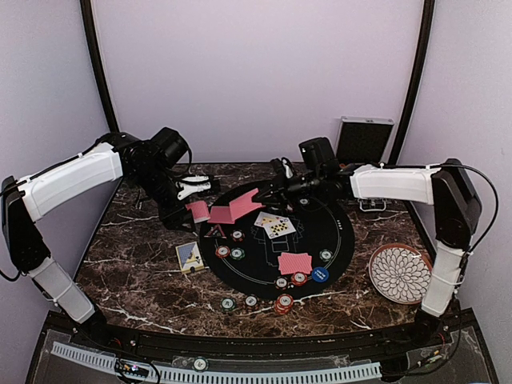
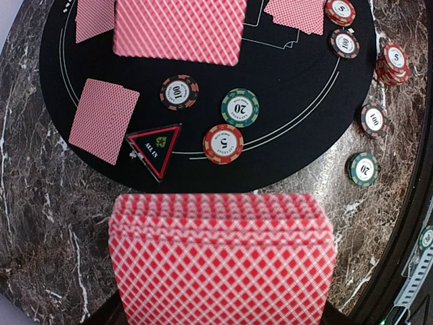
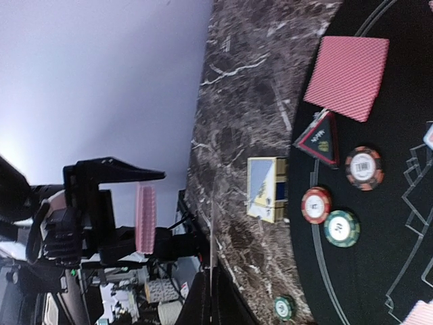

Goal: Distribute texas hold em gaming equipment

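The left gripper (image 1: 190, 206) clamps a deck of red-backed cards (image 2: 222, 261). The right gripper (image 1: 270, 190) has its jaws pinched on a single red-backed card (image 1: 240, 206) above the black mat (image 1: 336, 232).

overhead looks down; both wrist views share the triangular marker (image 2: 157, 147).
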Robot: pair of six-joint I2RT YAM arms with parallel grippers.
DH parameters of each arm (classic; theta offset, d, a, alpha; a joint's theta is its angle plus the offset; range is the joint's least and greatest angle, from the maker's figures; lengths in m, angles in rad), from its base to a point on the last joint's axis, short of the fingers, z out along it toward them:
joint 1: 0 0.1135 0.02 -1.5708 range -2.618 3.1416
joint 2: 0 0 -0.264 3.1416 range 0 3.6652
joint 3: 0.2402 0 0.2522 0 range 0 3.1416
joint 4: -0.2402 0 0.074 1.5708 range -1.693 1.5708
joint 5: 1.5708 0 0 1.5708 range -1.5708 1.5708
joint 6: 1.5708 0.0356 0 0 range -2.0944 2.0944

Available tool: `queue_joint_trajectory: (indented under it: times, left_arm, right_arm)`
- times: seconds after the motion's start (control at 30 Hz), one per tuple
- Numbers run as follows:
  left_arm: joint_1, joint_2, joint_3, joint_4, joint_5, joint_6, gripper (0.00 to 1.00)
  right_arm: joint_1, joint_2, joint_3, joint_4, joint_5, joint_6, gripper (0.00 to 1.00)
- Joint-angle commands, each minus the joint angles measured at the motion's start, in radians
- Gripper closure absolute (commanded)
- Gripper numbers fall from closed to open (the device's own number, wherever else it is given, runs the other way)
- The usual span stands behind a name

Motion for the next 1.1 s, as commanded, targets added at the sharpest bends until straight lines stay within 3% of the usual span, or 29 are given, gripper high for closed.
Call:
queue_joint_trajectory:
  times: [0.0, 0.17, 0.4, 0.57, 0.8, 1.07]
  left_arm:
    - [0.006, -0.047, -0.017, -0.004, -0.002, 0.005, 1.00]
    - [0.006, -0.048, -0.018, -0.005, 0.000, 0.008, 1.00]
    - [0.006, -0.043, -0.010, -0.009, 0.006, 0.007, 1.00]
    - [0.006, -0.039, -0.004, -0.012, 0.007, 0.006, 1.00]
    - [0.006, -0.034, 0.011, -0.023, 0.008, 0.004, 1.00]
    - [0.006, -0.038, 0.011, -0.027, 0.007, 0.003, 1.00]
  right_arm:
    - [-0.039, -0.052, 0.125, -0.464, 0.237, -0.312, 1.00]
    - [-0.036, -0.038, 0.231, -0.771, 0.620, -0.493, 1.00]
    - [-0.004, 0.006, 0.334, -0.964, 1.072, -0.551, 1.00]
    - [0.065, 0.137, 0.477, -1.099, 1.360, -0.566, 1.00]
    - [0.146, 0.409, 0.731, -1.207, 1.475, -0.568, 1.00]
    - [0.216, 0.609, 0.951, -1.263, 1.455, -0.576, 1.00]
